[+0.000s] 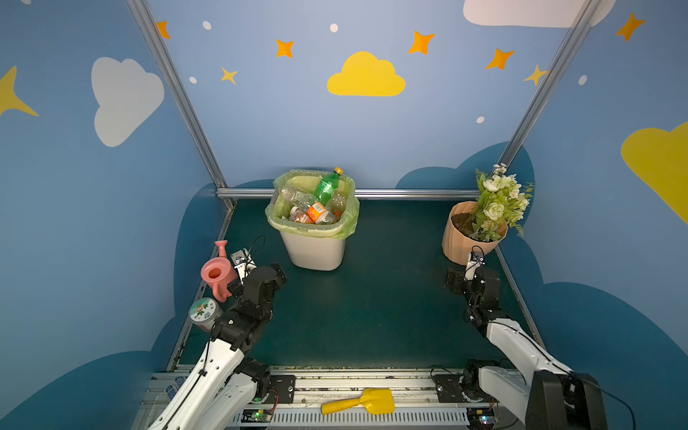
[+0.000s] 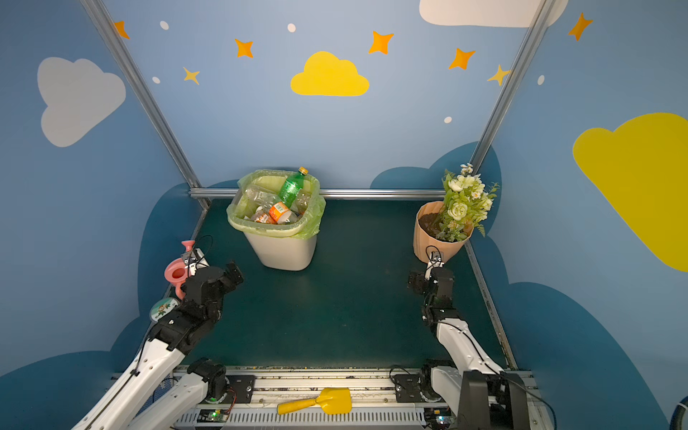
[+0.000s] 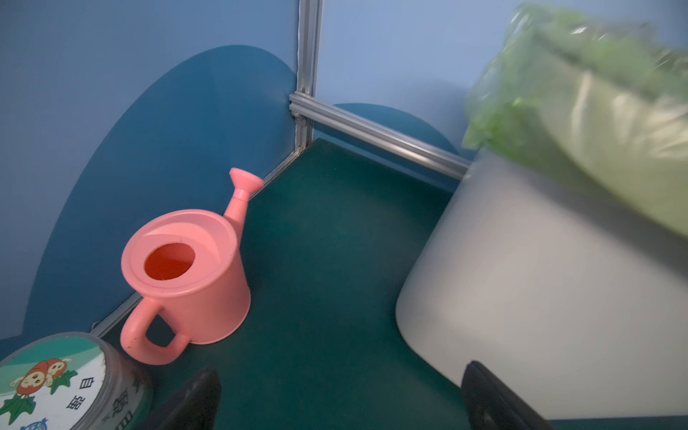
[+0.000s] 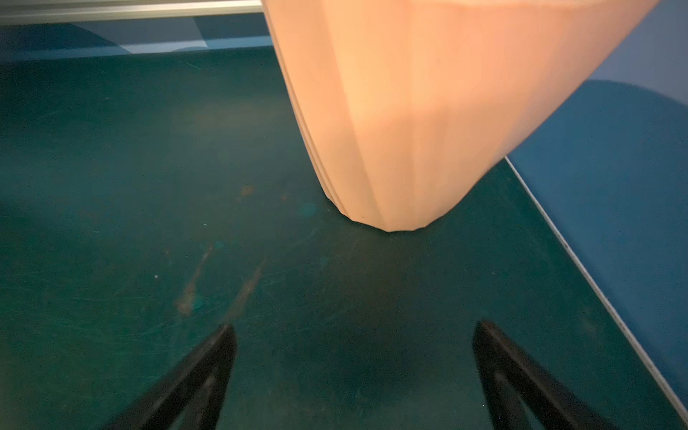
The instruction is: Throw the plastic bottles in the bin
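Left pincer (image 3: 337, 387) has its jaws spread wide with nothing between them. It is low over the table (image 1: 372, 305), between the pink watering can (image 3: 186, 275) and the bin (image 1: 316, 253). One finger shows close by the bin's white wall; whether it touches cannot be told. Right pincer (image 4: 355, 331) is likewise spread wide and empty, just above the table, facing the foot of the flowerpot (image 4: 409, 130) and apart from it.

Count: two arms, two pincers, one bin. About six plastic bottles (image 1: 316, 208) can be told apart, all inside the bin.
- One green bottle (image 1: 327, 190) with a yellow cap leans against the far rim, neck above it.
- Two with orange labels lie on top toward the front.
- Three or so are clear and crumpled, behind and beneath them.

What lies deeper is hidden.

The bin is white and rectangular, narrowing toward its foot. A translucent yellow-green bag (image 1: 348, 225) is folded over its rim. It stands at the rear of the table, left of the middle, near the back rail.

Also one watering can, one round tub (image 1: 201, 312) with a cartoon lid at the left edge, one flowerpot at the right rear, and one yellow scoop (image 1: 376, 401) on the front rail.
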